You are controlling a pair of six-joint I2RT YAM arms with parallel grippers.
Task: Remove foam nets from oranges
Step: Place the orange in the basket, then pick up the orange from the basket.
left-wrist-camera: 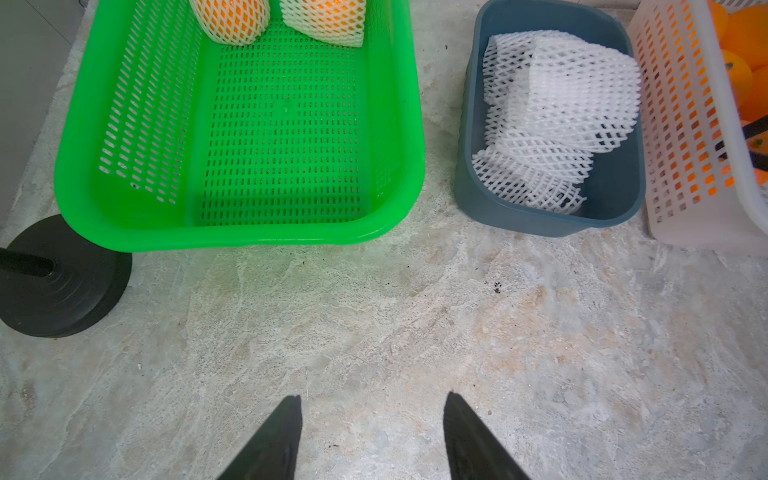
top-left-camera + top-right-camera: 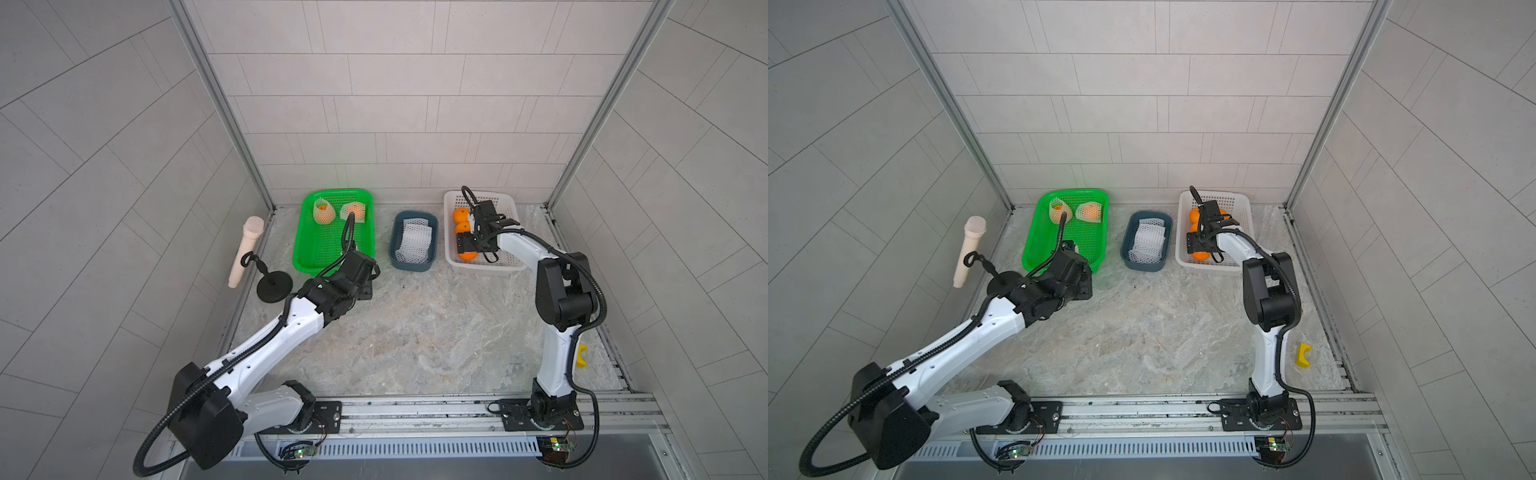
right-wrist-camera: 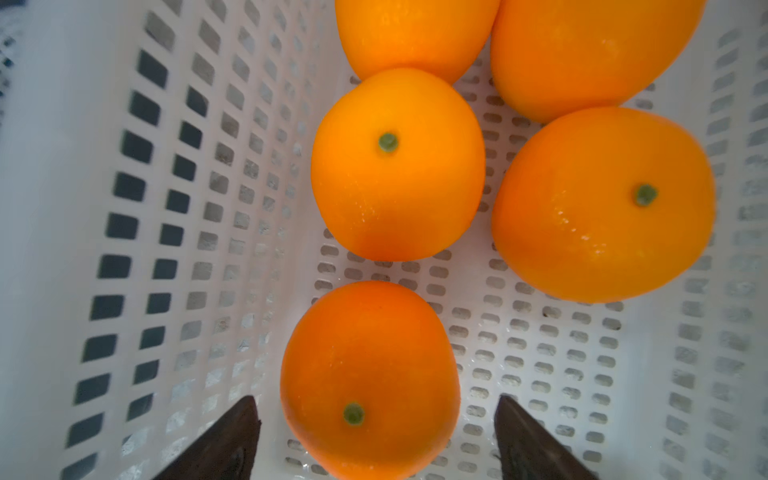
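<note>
Grey tiled walls [image 2: 374, 104] enclose a marbled counter [image 2: 415, 332] carrying a green basket [image 2: 299, 245] with two netted oranges [image 2: 324, 212], a blue bin [image 2: 392, 249] of loose foam nets [image 2: 415, 241], and a white basket [image 2: 449, 249] of bare oranges [image 3: 397, 166]. The left end effector [image 1: 372, 395] stands open above the counter. The right end effector [image 3: 376, 399] stands open inside the white basket, straddling one orange [image 3: 370, 353].
</note>
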